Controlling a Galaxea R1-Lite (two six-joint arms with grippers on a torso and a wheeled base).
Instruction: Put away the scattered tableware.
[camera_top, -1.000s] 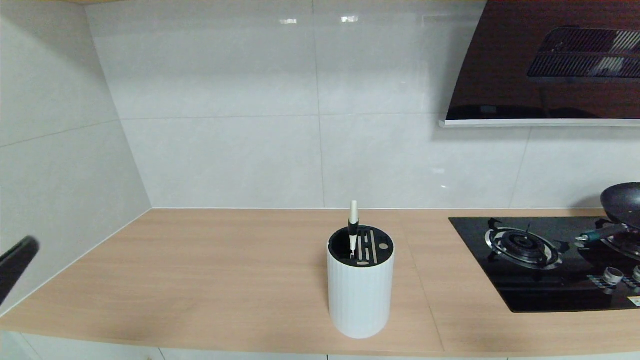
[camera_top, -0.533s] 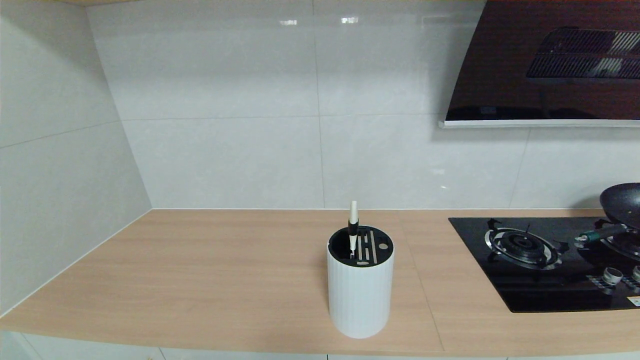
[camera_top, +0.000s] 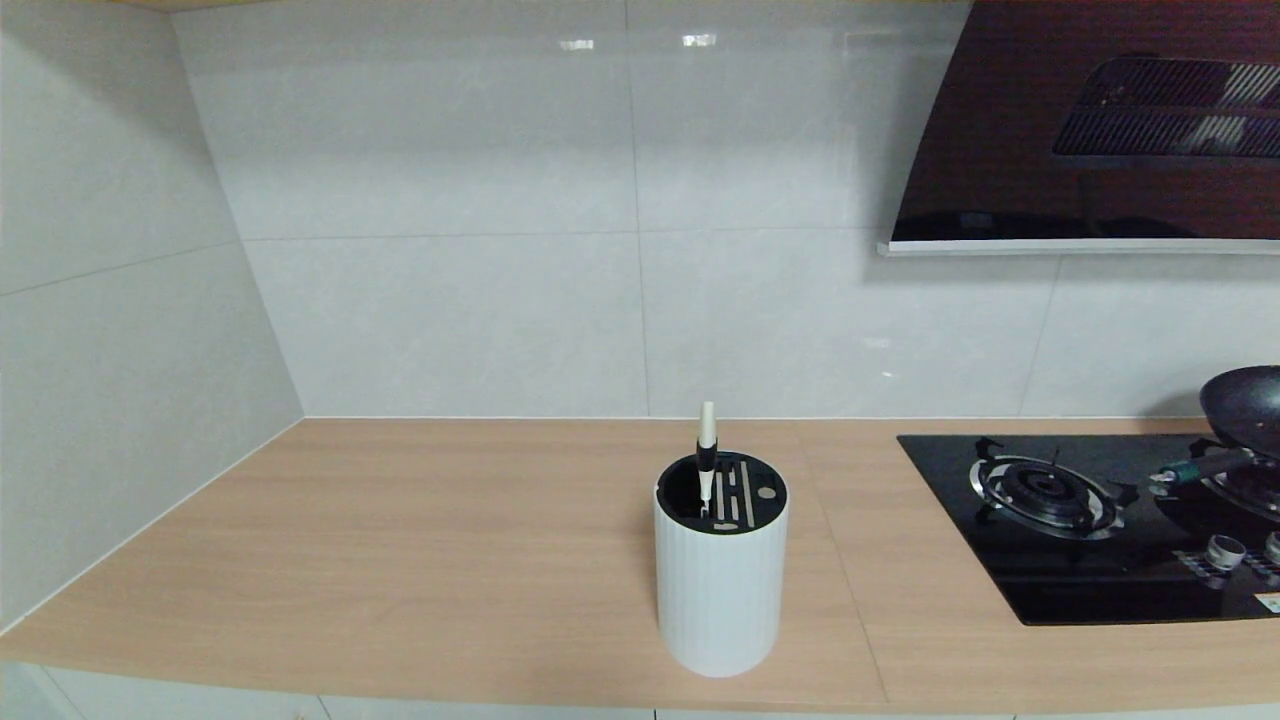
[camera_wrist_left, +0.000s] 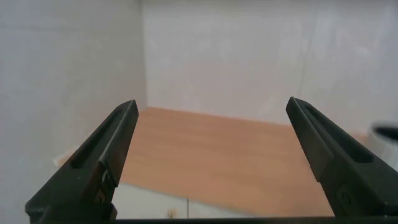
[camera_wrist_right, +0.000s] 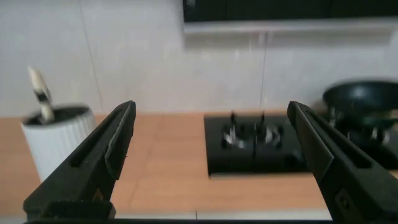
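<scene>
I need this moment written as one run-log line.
left end effector: open, empty | right end effector: open, empty | utensil: standing in white utensil holder | holder on wooden countertop

Wooden counter (camera_top: 400, 560) with white ribbed utensil holder (camera_top: 720, 590) and black hob (camera_top: 1080, 585).

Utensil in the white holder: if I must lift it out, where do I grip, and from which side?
Take the utensil by its cream handle top, coming from above. It stands nearly upright, its lower part sunk inside the white holder, so a side approach would likely hit the rim.
</scene>
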